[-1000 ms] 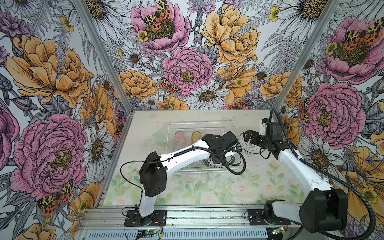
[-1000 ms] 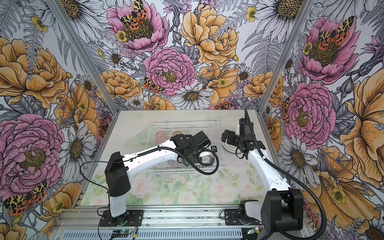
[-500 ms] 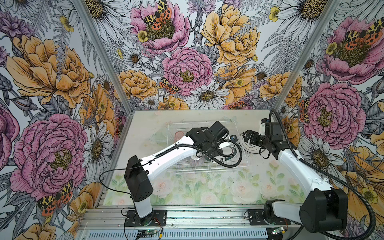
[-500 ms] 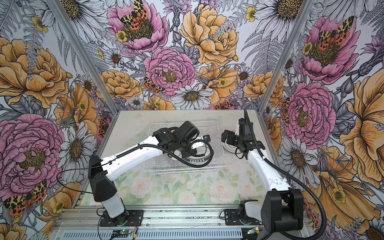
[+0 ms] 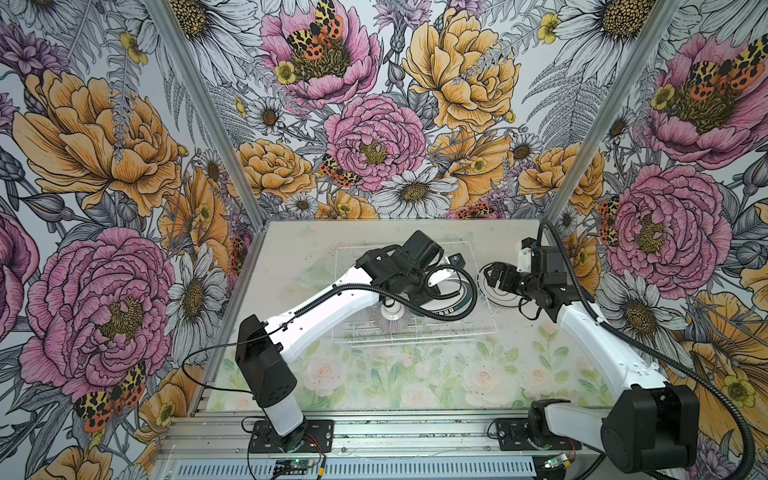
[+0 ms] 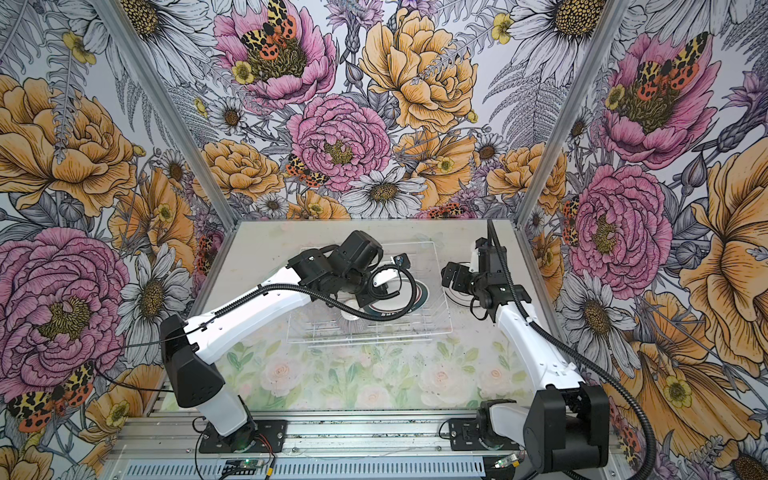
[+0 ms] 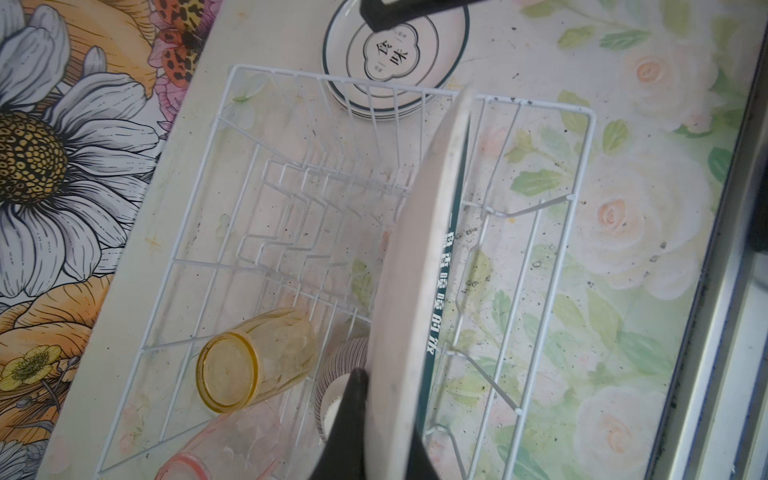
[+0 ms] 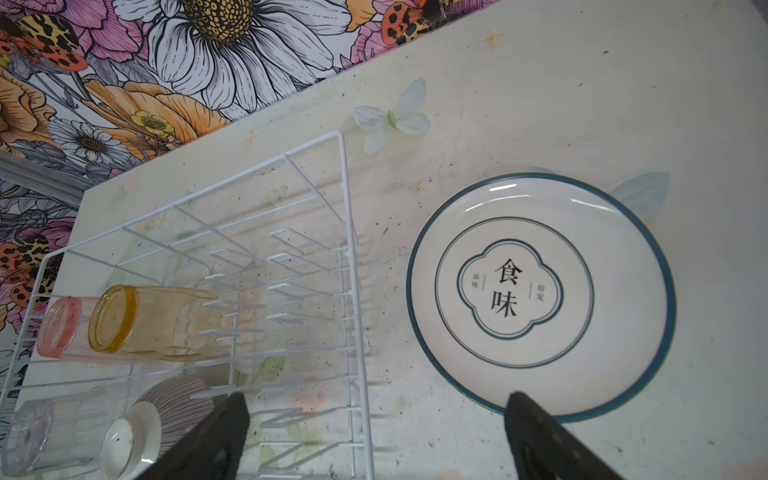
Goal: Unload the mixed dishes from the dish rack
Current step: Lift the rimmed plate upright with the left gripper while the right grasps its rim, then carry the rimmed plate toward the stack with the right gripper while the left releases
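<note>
Left gripper [image 7: 388,411] clamps a teal-rimmed plate [image 7: 424,232] over the dish rack [image 7: 540,104]; right gripper [image 8: 376,399] hangs open by the plate stack [image 8: 540,299].

At the rack's left end, farthest from the stack, an amber tumbler [image 7: 253,357], a pink tumbler [image 7: 216,449] and a clear tumbler [image 8: 45,432] lie on their sides on the grid. A ribbed bowl [image 8: 166,411] is tipped over just beside them, its white foot showing. Toward the middle, the left gripper's jaws pinch the plate's rim. The plate stands on edge above the prongs, lettered face toward the table's near edge; whether it touches the wires cannot be told. On the right, the right gripper's jaws stand wide apart, holding nothing, over the stack's edge nearest the rack. The stack rests on the table [image 8: 540,104], just beside the rack's right side.
</note>
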Controlling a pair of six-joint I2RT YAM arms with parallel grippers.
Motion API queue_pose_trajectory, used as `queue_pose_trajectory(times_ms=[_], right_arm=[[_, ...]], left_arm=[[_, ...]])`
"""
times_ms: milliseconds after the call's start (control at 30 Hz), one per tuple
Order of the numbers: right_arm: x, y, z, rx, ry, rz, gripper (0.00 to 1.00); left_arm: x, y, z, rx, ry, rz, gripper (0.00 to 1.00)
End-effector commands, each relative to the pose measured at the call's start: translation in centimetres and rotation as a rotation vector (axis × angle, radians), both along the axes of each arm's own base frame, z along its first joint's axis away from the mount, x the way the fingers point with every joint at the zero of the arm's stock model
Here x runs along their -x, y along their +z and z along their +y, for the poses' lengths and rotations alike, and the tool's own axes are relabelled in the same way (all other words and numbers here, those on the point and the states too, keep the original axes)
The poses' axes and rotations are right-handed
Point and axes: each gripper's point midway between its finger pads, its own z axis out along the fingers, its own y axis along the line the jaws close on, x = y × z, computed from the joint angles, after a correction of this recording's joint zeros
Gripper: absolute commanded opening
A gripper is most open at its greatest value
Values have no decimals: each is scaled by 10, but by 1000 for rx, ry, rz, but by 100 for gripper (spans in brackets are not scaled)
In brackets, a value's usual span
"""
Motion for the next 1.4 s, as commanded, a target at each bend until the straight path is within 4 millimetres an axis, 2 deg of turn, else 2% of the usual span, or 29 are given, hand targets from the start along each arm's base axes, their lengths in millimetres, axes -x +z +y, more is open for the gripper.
queue_pose_trajectory(times_ms=[0, 133, 233, 333, 433, 567, 667, 800, 933, 1067, 1167, 1233, 1300, 1367], right_arm=[[8, 21, 11, -18, 63, -69, 95], [17, 35, 23, -53, 137, -115, 91], [28, 52, 45, -131, 263, -162, 90], [39, 69, 70, -251, 401, -207, 88], [47, 82, 87, -355, 492, -239, 86], [52, 90, 96, -428, 540, -269, 84], [51, 95, 101, -471, 553, -292, 84], [51, 119, 108, -606, 597, -395, 84], [44, 125, 111, -646, 598, -419, 81], [36, 126, 112, -665, 586, -426, 71], [32, 127, 112, -675, 571, -433, 48], [31, 127, 112, -676, 565, -436, 45], [30, 127, 111, -675, 557, -441, 34], [29, 127, 110, -674, 550, -442, 29]], left_arm=[[-9, 51, 4, 238, 38, -9, 6], [-20, 73, 19, 437, 68, 66, 7], [-28, 90, 31, 613, 62, 148, 7], [-35, 98, 38, 736, 50, 218, 7], [-41, 99, 39, 802, 37, 273, 7], [-46, 99, 35, 871, 11, 340, 7], [-49, 98, 29, 910, -15, 388, 8], [-55, 92, 19, 933, -29, 435, 8], [-54, 88, 7, 951, -62, 477, 8], [-52, 87, -6, 962, -95, 503, 8], [-52, 86, -13, 975, -111, 520, 8], [-53, 87, -16, 984, -121, 527, 8], [-54, 87, -19, 993, -130, 536, 8], [-55, 85, -22, 994, -134, 545, 8]])
